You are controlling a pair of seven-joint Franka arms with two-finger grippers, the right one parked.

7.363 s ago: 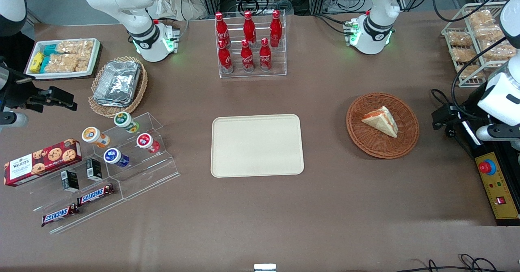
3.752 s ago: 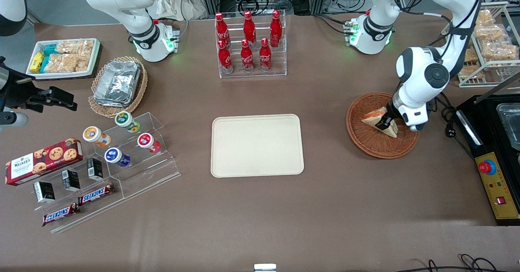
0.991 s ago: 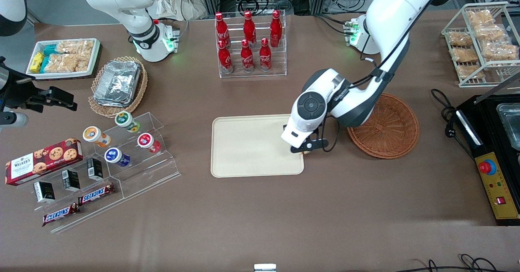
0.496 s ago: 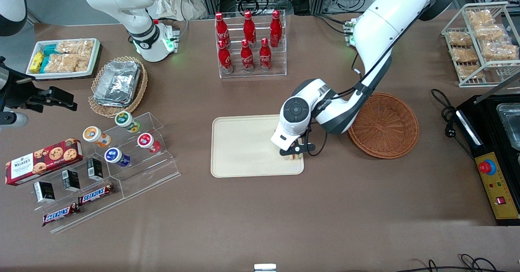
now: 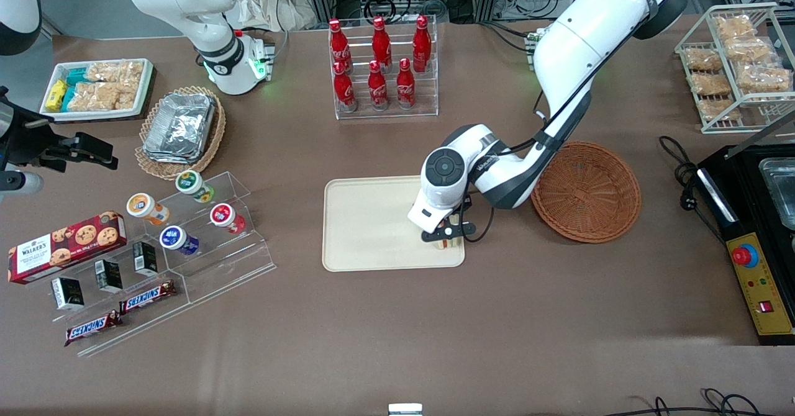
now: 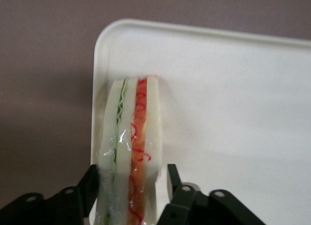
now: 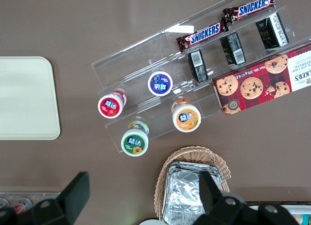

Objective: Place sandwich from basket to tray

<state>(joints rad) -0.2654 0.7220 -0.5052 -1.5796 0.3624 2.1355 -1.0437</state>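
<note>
sandwich [image 6: 129, 152]: out of basket [image 5: 587, 191] | gripper [image 5: 445, 235]: carried it over tray [image 5: 372, 223] corner

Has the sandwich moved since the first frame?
Yes. The sandwich left the basket; the gripper, opening around it, is letting it go onto the tray.

The sandwich [image 6: 129, 152] has white bread with a thin green line and a broader orange-red stripe of filling running along its cut edge. The claw [image 6: 130, 196] opening around it is black, on a white arm with a dark grey joint. The tray [image 5: 366, 223] is plain pale beige. The basket [image 5: 590, 192] is reddish-brown woven wicker. The bench [image 5: 397, 329] is a uniform dull brown.
</note>
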